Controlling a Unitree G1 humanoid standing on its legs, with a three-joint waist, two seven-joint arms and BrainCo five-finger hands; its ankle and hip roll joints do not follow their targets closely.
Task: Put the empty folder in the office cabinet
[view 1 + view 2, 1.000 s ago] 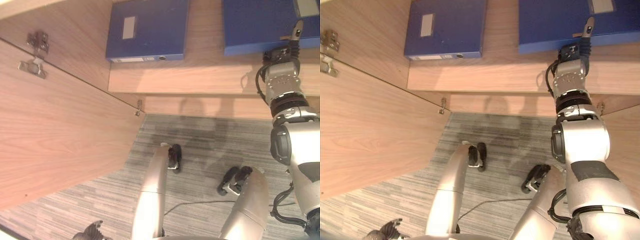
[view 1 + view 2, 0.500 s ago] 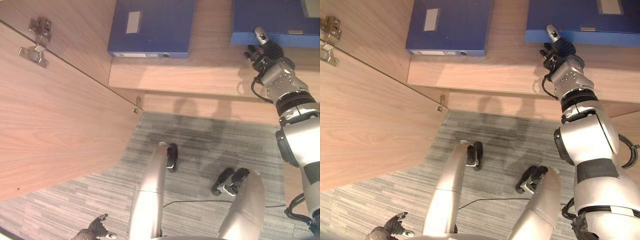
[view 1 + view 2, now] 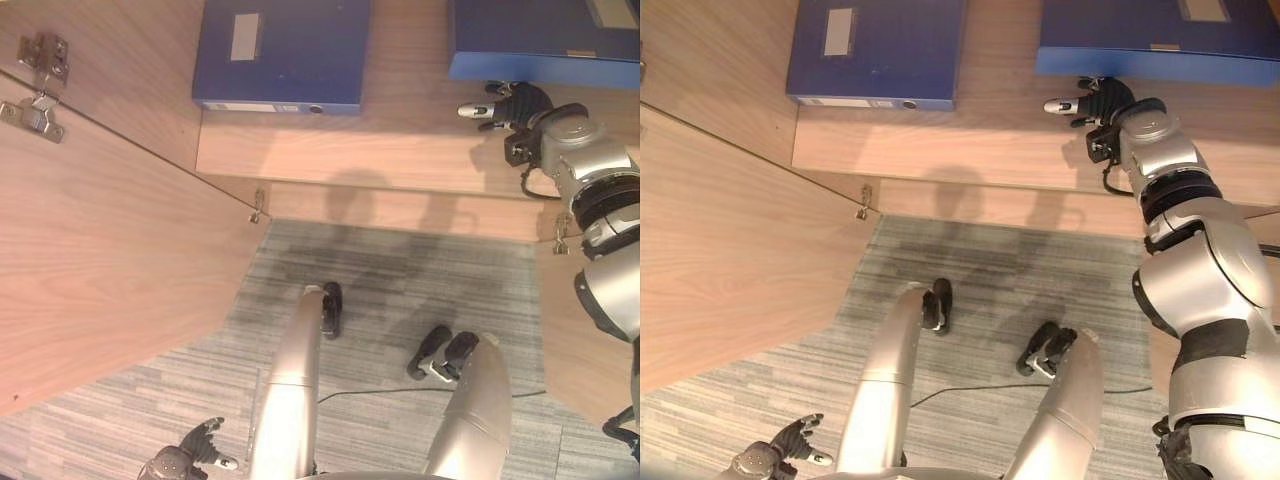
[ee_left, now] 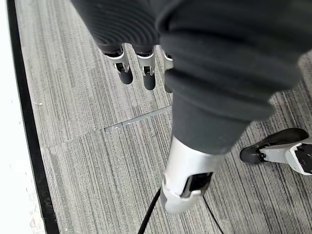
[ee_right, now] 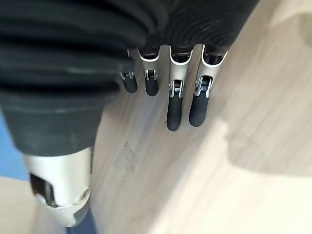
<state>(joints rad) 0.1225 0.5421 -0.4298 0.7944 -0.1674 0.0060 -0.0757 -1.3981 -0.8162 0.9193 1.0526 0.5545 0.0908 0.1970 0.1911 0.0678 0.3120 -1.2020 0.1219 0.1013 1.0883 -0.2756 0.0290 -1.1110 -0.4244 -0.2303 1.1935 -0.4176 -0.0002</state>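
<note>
We saw that the right robot hand (image 3: 515,103) had come off the blue folder (image 3: 545,40) on the right of the cabinet shelf (image 3: 400,150). A second earlier its fingers were up against that folder's near edge; now the hand hovered just in front of it, turned sideways, fingers loosely straight and holding nothing. In its own wrist view the fingers (image 5: 176,105) hung relaxed over bare wood. We judged the placing done: the folder lay flat on the shelf, deep in the cabinet, and what remained was to draw the arm back, perhaps to shut the door.

A second blue folder (image 3: 283,52) lay flat at the left of the same shelf, well apart from the first. The left robot hand (image 3: 190,458) hung idle low on the near left, fingers relaxed and empty, over the floor.

The cabinet was pale wood, its left door (image 3: 100,240) swung open toward us with a metal hinge (image 3: 30,85) showing. Below lay grey striped carpet (image 3: 400,280).
</note>
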